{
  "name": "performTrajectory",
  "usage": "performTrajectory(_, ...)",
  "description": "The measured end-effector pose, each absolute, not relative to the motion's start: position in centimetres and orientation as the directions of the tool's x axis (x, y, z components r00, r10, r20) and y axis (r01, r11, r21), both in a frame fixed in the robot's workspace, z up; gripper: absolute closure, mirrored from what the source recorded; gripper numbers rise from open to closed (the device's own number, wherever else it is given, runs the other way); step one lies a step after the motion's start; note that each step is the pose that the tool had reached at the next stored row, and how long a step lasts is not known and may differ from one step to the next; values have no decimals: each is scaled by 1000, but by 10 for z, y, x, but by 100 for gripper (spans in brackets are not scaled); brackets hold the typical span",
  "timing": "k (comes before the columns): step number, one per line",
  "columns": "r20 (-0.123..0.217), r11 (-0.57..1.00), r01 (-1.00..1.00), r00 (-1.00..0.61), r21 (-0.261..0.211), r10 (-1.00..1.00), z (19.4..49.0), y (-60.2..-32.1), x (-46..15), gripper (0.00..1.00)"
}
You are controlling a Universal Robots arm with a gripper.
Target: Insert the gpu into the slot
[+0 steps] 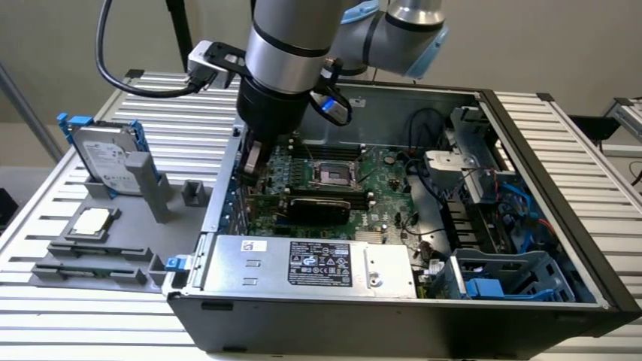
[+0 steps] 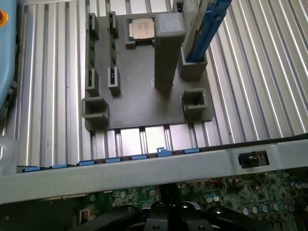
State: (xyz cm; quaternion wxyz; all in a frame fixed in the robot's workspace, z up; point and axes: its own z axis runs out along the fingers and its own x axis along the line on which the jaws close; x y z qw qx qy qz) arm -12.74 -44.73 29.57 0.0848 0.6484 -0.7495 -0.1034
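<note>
Inside the open computer case, a black-faced card that looks like the gpu [image 1: 319, 206] stands across the green motherboard [image 1: 386, 177], just in front of the CPU socket. My gripper [image 1: 255, 167] reaches down into the case at the card's end nearest the wall on the exterior view's left, with a silver-grey piece showing beside it. I cannot tell whether it touches the card. A short bit of bright blue, apparently the slot [image 1: 285, 223], shows right by the card's lower edge; the rest is hidden. In the wrist view the gripper [image 2: 168, 215] hangs dark over the motherboard [image 2: 269, 190], just inside the case wall [image 2: 144, 169].
A silver power supply [image 1: 311, 263] fills the case's near side, with drive cages [image 1: 501, 282] and cables at the exterior view's right. Outside the case, a grey fixture [image 2: 144, 103] on the slatted table carries a CPU [image 2: 143, 28], a hard drive [image 1: 105, 158] and upright posts [image 2: 168, 45].
</note>
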Motion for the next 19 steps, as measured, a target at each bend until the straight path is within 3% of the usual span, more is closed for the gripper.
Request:
performTrajectory(7,-17,137,-968,-144,208,-989,298,-447,-125,89)
performTrajectory(19,-65,132,-984,-140,122,-988,298,-447,-88,89)
